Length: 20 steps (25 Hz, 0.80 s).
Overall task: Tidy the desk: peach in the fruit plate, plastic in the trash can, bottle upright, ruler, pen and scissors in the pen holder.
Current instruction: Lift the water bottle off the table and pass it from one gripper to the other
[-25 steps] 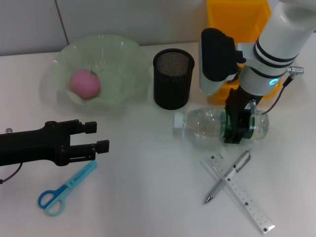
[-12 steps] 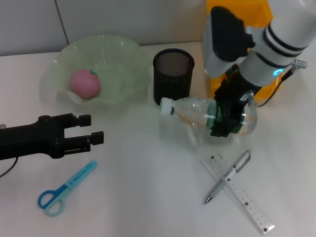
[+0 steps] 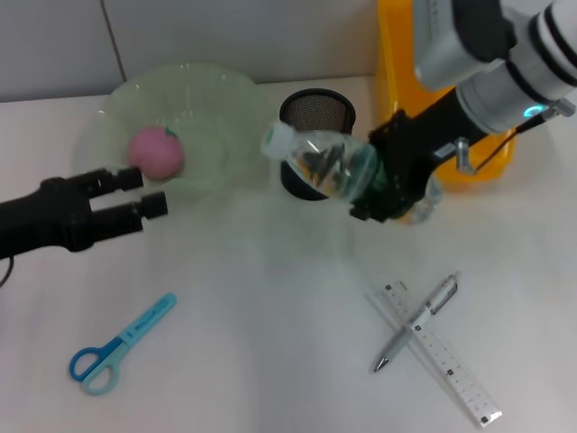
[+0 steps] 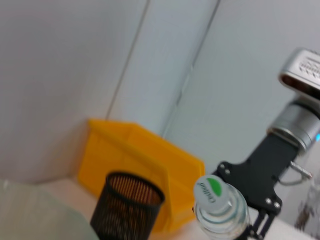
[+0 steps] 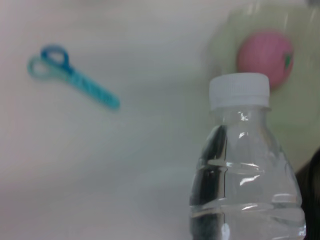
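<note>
Gripping the bottle (image 3: pixel 347 170) near its base, the right gripper (image 3: pixel 394 185) holds it tilted above the desk (image 3: pixel 270 343), cap toward the holder (image 3: pixel 315 113). The left gripper (image 3: pixel 135 194), fingers parted, hovers beside the plate (image 3: pixel 216 108).

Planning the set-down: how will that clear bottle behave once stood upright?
The bottle, clamped tilted in the right tool, holds water, so probably fairly steady. Its round body would likely roll if it fell. Thin plastic may flex.

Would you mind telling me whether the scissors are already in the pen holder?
No, the scissors lie flat on the desk, well away from the black mesh pen holder.
</note>
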{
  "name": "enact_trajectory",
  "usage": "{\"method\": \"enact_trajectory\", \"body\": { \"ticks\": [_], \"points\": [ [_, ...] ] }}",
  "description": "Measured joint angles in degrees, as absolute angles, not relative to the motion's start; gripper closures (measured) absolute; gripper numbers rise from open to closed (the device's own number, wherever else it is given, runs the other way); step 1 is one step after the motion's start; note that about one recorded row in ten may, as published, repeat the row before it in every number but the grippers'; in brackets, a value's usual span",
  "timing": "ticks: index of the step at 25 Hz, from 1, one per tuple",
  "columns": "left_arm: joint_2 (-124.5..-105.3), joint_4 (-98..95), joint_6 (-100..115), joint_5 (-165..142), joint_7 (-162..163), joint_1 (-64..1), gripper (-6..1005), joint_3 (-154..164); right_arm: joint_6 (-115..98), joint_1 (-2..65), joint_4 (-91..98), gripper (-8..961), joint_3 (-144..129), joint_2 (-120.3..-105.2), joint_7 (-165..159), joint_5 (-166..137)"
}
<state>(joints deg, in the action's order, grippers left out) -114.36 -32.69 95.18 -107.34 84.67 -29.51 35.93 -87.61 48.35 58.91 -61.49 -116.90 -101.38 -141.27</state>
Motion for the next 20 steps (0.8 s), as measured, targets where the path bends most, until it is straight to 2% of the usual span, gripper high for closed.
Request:
{"method": "enact_trajectory", "body": {
  "ticks": [6, 10, 15, 17, 20],
  "points": [
    [-115.08, -32.4, 98.5, -103.1, 84.1, -29.2, 248, 31.0, -87.6, 43.5, 62.8, 192, -57.7, -116.88, -97.7, -126.8],
    [-115.51, -32.3, 99.1, -100.0, 83.9, -29.0, 248, 31.2, -87.6, 42.5, 62.6, 192, -56.5, -116.89, -95.7, -120.9],
    [-116.74, -32.6, 99.3, -97.2, 83.5, -29.4, 249, 31.1, -87.7, 41.3, 62.1, 192, -56.3, -117.42, -93.4, -113.9],
    [-117.84, -32.6, 99.4, -94.8, 81.6, -30.6, 249, 31.4, -88.0, 40.9, 61.6, 192, -56.5, -117.56, -92.9, -111.3],
    [-118.09, -32.2, 99.7, -94.2, 80.9, -31.4, 248, 31.4, -89.2, 40.9, 60.1, 193, -56.5, -117.62, -92.1, -108.1]
  ]
}}
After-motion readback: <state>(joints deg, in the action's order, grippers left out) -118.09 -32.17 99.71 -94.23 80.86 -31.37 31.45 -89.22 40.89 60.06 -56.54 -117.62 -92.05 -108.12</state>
